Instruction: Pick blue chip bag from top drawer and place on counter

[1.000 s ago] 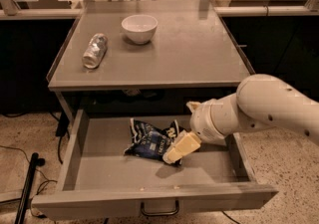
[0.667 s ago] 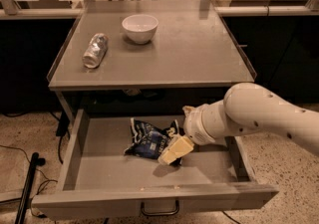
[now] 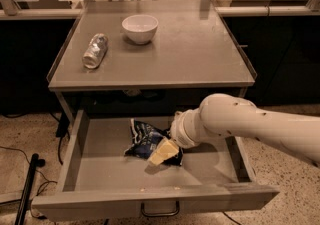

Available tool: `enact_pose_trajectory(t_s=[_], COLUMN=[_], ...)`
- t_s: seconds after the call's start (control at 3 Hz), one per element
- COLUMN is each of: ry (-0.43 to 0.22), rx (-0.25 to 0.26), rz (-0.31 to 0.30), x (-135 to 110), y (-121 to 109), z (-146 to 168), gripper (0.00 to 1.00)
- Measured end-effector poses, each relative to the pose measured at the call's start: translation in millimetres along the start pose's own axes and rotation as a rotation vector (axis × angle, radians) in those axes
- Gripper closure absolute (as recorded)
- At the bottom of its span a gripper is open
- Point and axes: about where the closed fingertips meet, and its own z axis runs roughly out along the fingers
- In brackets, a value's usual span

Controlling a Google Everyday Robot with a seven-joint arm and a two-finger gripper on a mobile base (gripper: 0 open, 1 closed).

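Observation:
The top drawer (image 3: 150, 200) stands pulled open below the counter (image 3: 190, 59). The blue chip bag (image 3: 144, 141), crumpled dark navy foil with white lettering, lies in the middle of the drawer floor. My gripper (image 3: 162, 153) reaches in from the right on a thick white arm. Its pale yellowish fingers (image 3: 161, 152) lie over the right part of the bag but do not touch it yet. The bag's lower right edge shows to the right of them.
A white bowl (image 3: 140, 28) sits at the back middle of the counter. A silvery crushed can (image 3: 95, 50) lies at the counter's left. A dark pole (image 3: 27, 189) stands on the floor left of the drawer. A dark handle (image 3: 160, 211) hangs on the drawer front.
My arm has moved left, further into the drawer, and the gripper has moved from the bag's right edge to above the bag. The bag has not moved.

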Motion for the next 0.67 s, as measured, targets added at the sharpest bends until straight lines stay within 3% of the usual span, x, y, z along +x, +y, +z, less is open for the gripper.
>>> enact_pose_trajectory(t_s=[0.33, 0.67], ry=[0.049, 0.054], rx=[0.013, -0.011], rz=[0.015, 0.027], x=[6, 11], y=[-1, 5], z=[26, 44], gripper=[0.00, 0.00])
